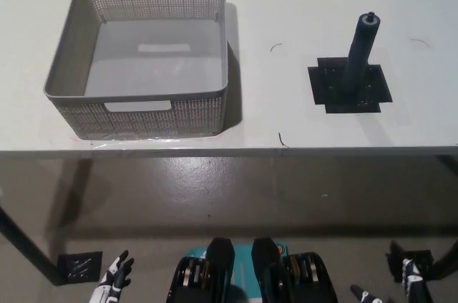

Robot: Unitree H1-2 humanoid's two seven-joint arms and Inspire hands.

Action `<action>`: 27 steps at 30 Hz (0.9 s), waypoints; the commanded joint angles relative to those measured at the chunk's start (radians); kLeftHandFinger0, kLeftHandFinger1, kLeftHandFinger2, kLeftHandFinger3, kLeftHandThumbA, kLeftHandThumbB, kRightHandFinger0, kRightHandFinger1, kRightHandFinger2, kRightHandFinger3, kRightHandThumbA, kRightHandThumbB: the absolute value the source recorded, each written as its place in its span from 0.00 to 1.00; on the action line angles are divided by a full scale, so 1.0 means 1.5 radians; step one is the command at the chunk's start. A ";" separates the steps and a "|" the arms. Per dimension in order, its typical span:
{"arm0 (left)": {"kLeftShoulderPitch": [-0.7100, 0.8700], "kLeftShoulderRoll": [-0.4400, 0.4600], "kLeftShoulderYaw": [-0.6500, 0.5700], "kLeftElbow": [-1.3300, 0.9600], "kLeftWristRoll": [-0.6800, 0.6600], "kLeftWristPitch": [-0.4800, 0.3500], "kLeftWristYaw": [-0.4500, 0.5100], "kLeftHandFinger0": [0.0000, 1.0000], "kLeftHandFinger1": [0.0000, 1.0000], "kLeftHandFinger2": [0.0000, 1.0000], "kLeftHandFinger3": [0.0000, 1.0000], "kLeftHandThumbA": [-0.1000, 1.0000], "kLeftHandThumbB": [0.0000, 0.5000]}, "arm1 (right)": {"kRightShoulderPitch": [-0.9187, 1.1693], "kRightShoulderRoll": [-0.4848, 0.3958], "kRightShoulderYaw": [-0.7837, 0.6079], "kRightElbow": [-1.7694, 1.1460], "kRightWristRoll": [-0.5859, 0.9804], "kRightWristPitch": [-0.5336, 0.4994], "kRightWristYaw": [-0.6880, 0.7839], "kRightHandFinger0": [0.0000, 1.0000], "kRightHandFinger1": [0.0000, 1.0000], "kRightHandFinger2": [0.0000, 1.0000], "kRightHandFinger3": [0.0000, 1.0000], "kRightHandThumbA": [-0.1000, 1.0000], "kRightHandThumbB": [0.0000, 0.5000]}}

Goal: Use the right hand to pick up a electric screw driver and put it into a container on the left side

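Note:
A dark grey electric screwdriver (pixel 360 56) stands upright on a black square base (pixel 351 86) on the right part of the white table (pixel 300 16). A grey perforated basket (pixel 147 52) with handle slots sits on the table's left side, and nothing lies in it. My white left hand (pixel 114 281) hangs low at the bottom left, below the table's front edge, fingers spread and holding nothing. Only the tip of my black right hand (pixel 411 281) shows at the bottom right corner, far from the screwdriver, fingers apart.
The table's front edge (pixel 286 150) runs across the middle of the picture, with grey floor below it. A black table leg (pixel 25 246) slants at the lower left, ending in a floor plate (pixel 79 267).

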 commanded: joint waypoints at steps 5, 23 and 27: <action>0.016 0.005 0.014 -0.038 -0.010 -0.051 0.010 1.00 1.00 1.00 1.00 1.00 0.25 | 0.026 0.009 -0.028 -0.202 0.013 -0.050 -0.033 1.00 1.00 1.00 1.00 1.00 0.65; -0.005 0.008 0.012 -0.031 -0.019 -0.045 -0.002 1.00 1.00 1.00 1.00 1.00 0.09 | -0.209 0.012 -0.123 -0.367 0.027 0.077 -0.040 1.00 1.00 1.00 1.00 1.00 0.60; -0.006 0.006 0.010 -0.026 -0.017 -0.045 -0.001 1.00 1.00 1.00 1.00 1.00 0.15 | -0.288 0.002 -0.142 -0.308 0.037 0.113 -0.039 1.00 1.00 1.00 1.00 1.00 0.58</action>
